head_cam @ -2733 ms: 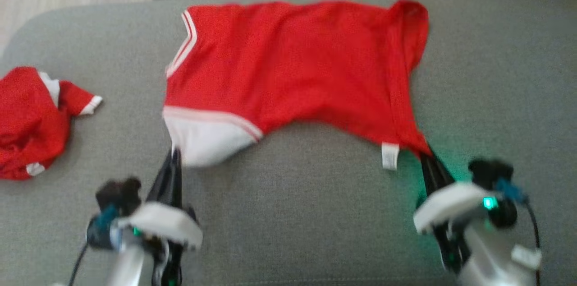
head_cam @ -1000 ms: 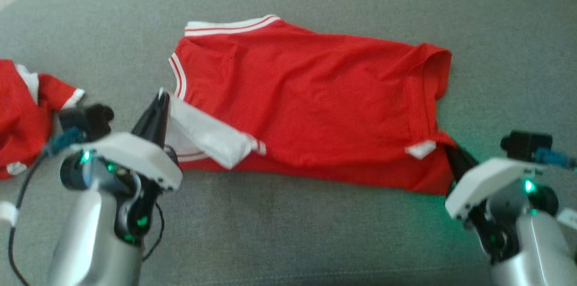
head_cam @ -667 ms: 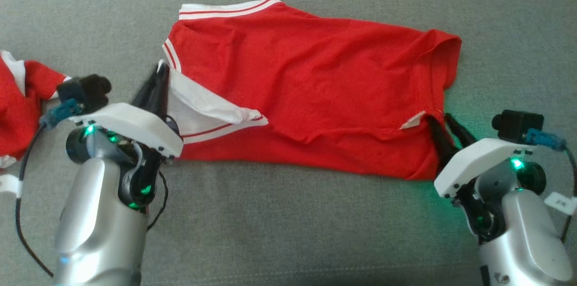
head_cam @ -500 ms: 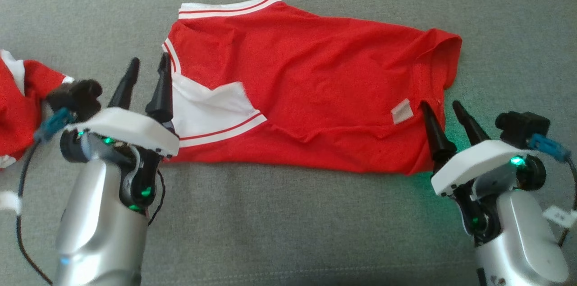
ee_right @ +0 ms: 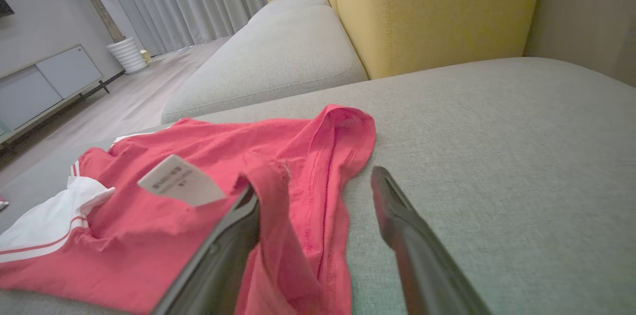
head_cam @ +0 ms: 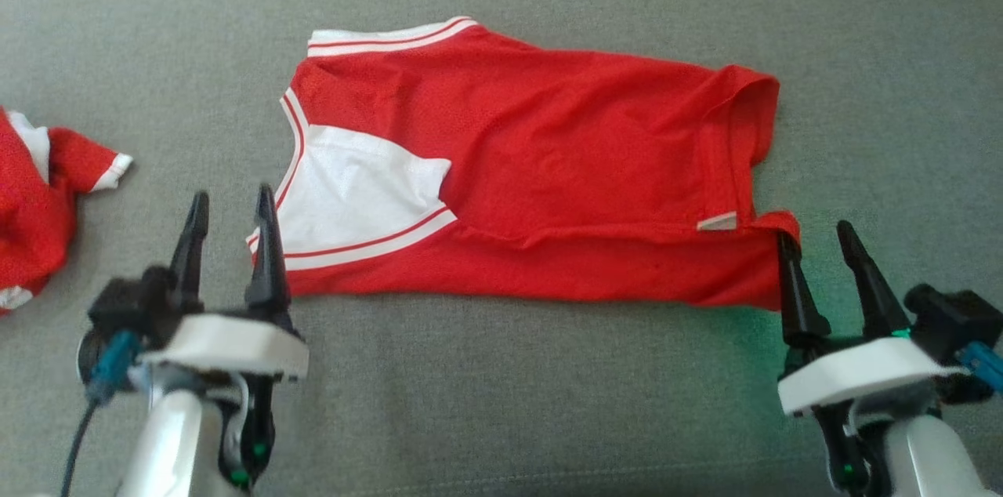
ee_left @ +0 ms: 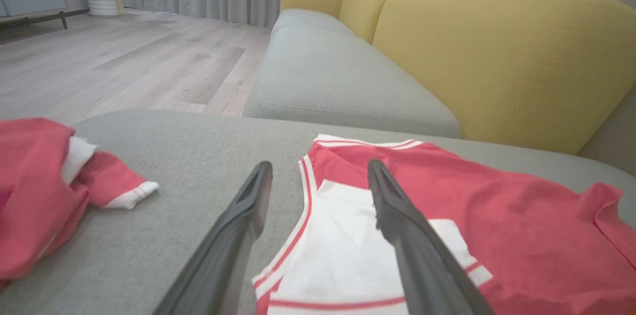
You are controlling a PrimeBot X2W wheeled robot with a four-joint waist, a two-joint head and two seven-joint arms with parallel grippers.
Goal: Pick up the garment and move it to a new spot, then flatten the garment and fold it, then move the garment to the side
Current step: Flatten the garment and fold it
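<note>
Garment (head_cam: 548, 168), red with a white panel (head_cam: 353, 199), lies folded across the middle of the grey sofa cushion (head_cam: 501, 387), nearer its far edge. Left jaws stand open and empty just off the garment's near left corner. One of their fingers (head_cam: 268, 246) is by the striped hem, the other over bare cushion. Right jaws are open too, gripping nothing, with one finger (head_cam: 793, 285) against the garment's near right corner. A second red garment (head_cam: 31, 223) lies bunched at the cushion's left edge.
</note>
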